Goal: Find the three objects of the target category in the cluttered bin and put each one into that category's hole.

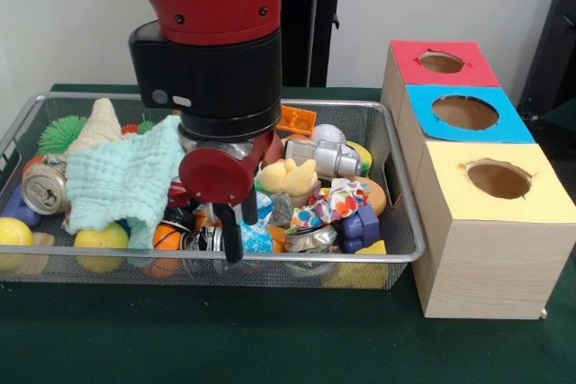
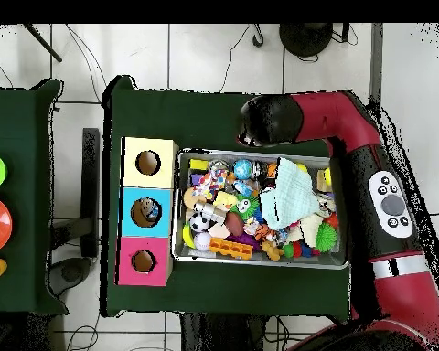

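The silver wire-mesh bin (image 1: 400,254) is full of mixed toys and household bits; it also shows in the overhead view (image 2: 179,206). The blue-framed hole (image 1: 465,112) is in the middle box of three to the bin's right; the overhead view (image 2: 147,211) shows it as well. My gripper (image 1: 232,233) hangs low over the clutter near the bin's front rim, beside an orange ball (image 1: 166,236) and crumpled foil. I see nothing held in it. In the overhead view the arm (image 2: 264,123) hides it.
A pale green cloth (image 1: 126,182) covers the bin's left-middle. Around it lie a crushed can (image 1: 43,188), a yellow ball (image 1: 101,238), a green spiky ball (image 1: 61,134), a grey toy (image 1: 324,157) and a purple block (image 1: 360,227). The red-framed hole (image 1: 441,62) and the yellow-framed hole (image 1: 498,179) flank the blue one.
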`<state>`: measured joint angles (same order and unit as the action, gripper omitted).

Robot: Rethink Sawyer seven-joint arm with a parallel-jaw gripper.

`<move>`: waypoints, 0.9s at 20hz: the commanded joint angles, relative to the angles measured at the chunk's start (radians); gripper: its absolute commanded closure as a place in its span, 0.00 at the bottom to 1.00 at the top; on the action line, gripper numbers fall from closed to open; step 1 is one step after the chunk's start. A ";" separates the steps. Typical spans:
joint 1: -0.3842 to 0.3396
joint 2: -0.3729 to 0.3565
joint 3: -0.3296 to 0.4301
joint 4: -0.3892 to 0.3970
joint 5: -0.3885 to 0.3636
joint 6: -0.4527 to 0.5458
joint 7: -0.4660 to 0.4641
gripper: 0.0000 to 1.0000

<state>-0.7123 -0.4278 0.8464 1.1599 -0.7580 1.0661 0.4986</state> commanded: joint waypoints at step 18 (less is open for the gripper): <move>0.130 0.070 -0.142 -0.232 -0.050 0.306 -0.091 0.00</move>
<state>-0.5927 -0.3890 0.8105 1.0195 -0.7502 1.2216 0.4986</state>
